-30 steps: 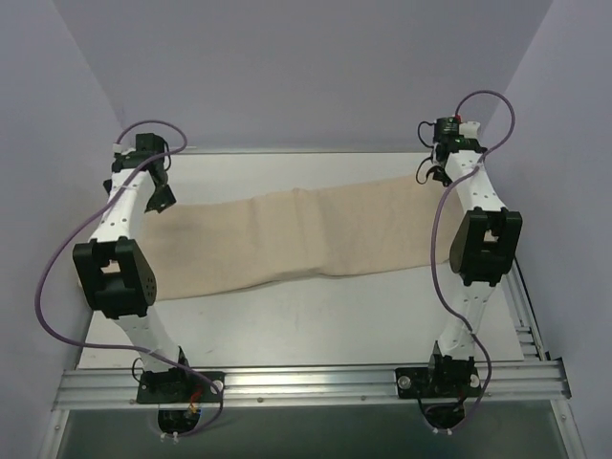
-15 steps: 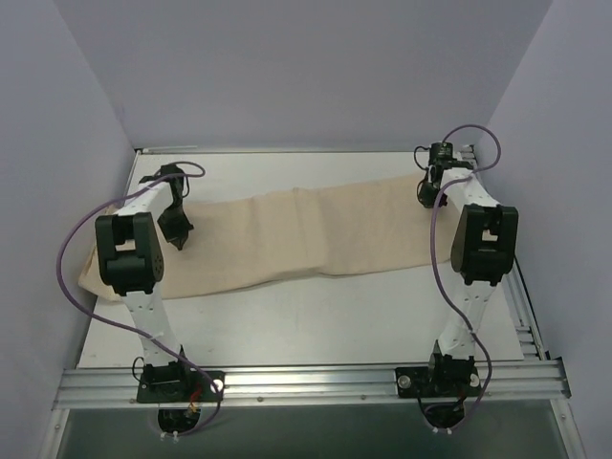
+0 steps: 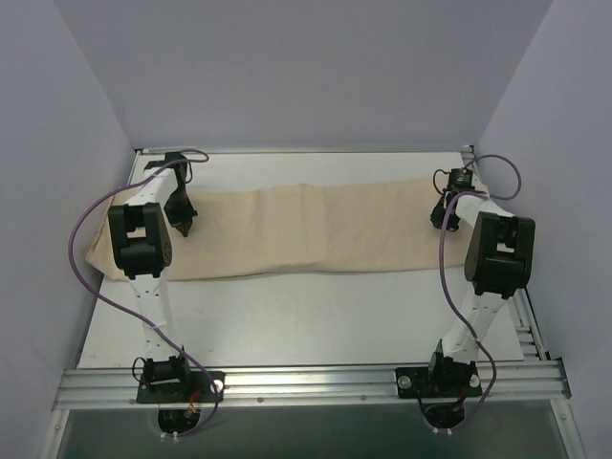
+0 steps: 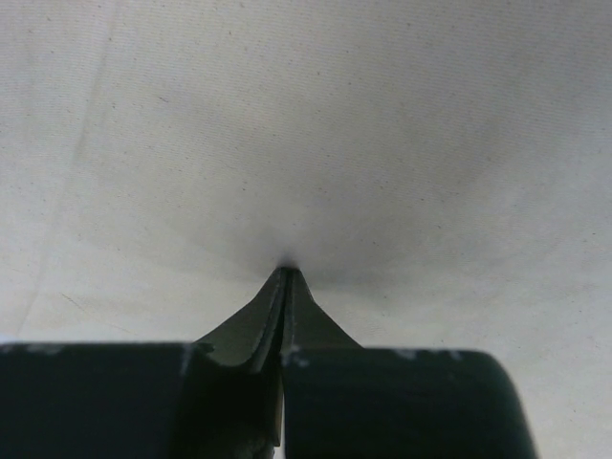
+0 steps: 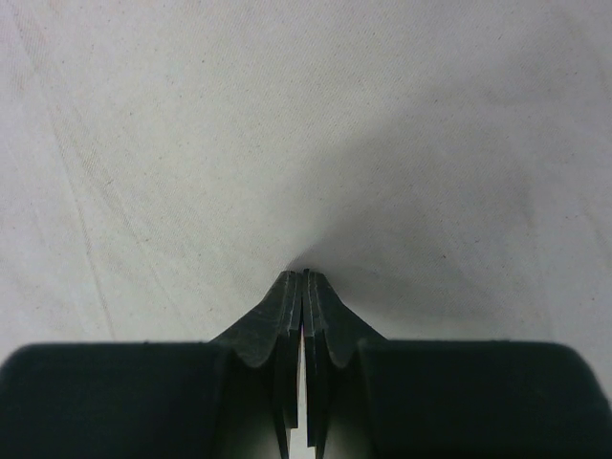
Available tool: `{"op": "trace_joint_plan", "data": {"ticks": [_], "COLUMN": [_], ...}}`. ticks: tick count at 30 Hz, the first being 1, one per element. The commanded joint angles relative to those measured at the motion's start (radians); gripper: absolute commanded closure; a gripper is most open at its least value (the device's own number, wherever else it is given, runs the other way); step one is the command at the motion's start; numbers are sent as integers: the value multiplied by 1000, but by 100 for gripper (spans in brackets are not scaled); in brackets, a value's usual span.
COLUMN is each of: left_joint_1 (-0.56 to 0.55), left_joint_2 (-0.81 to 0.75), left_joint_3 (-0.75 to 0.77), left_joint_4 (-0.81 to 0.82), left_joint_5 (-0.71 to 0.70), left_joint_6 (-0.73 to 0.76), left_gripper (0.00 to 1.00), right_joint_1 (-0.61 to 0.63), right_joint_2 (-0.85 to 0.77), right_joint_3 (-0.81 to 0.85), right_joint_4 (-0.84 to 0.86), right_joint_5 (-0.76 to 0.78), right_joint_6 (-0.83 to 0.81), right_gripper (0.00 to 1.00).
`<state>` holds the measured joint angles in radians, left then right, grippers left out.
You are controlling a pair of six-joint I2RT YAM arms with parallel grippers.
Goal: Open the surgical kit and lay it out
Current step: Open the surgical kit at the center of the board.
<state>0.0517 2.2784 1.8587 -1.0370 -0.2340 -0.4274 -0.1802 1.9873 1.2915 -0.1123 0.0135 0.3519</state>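
Observation:
The surgical kit shows only as a long beige cloth wrap (image 3: 306,234) stretched left to right across the white table. My left gripper (image 3: 184,228) is down on the wrap near its left end. In the left wrist view its jaws (image 4: 287,271) are shut, pinching a small pucker of cloth (image 4: 335,124). My right gripper (image 3: 440,220) is at the wrap's right end. Its jaws (image 5: 304,273) are likewise shut, the tips nipping the cloth (image 5: 287,124). Whatever lies inside the wrap is hidden.
White tabletop (image 3: 316,316) shows in front of and behind the wrap. An aluminium rail (image 3: 306,382) carrying both arm bases runs along the near edge. Purple walls enclose the left, back and right. Purple cables (image 3: 81,258) loop beside each arm.
Both grippers came down onto the wrap's ends and closed on the cloth. The wrap now lies straighter and more taut, its right end drawn further right.

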Motion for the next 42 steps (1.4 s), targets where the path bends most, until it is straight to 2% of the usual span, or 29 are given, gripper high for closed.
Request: {"op": "trace_joint_plan", "data": {"ticks": [1,7,10,14,15,17,18,19,22,26,29,30,31,33,42], "left_joint_1": [8,13,17,17,17,16,14,10,8,2,-4,-4,-6,-12,-93], "left_joint_2": [70,-8,-34,-114,-129,-151,-152,-154,-149,-120,-92,-91,-91,-94,-102], "left_joint_3": [39,-110,-107,-81,-73,-32,-14,5,54,56,60,54,50,40,-7], "left_joint_4": [71,123,114,118,144,170,175,183,202,233,235,241,250,267,307], "left_joint_5": [30,32,13,-33,-31,-24,-15,-11,8,70,91,97,108,139,188], "left_joint_6": [4,-14,-10,-30,-34,-36,-36,-37,-37,-33,-33,-34,-34,-37,-53], "left_gripper": [98,98,98,97,89,81,78,70,64,65,71,71,71,70,69], "right_joint_1": [-36,-65,-65,-67,-68,-68,-68,-68,-68,-76,-85,-90,-93,-93,-104], "right_joint_2": [30,24,1,-123,-137,-136,-125,-110,-45,106,183,195,214,274,364], "right_joint_3": [-96,-61,-22,43,63,135,167,199,290,414,503,521,537,581,669], "right_joint_4": [-138,-207,-228,-188,-152,-119,-110,-109,-76,-73,-57,-18,-9,-32,25], "right_joint_5": [40,43,29,42,52,75,101,112,135,144,115,93,65,81,132], "right_joint_6": [-13,10,9,30,38,59,67,76,87,82,70,67,64,58,-24], "right_gripper": [100,100,100,100,94,89,82,79,67,64,61,51,46,41,32]}}
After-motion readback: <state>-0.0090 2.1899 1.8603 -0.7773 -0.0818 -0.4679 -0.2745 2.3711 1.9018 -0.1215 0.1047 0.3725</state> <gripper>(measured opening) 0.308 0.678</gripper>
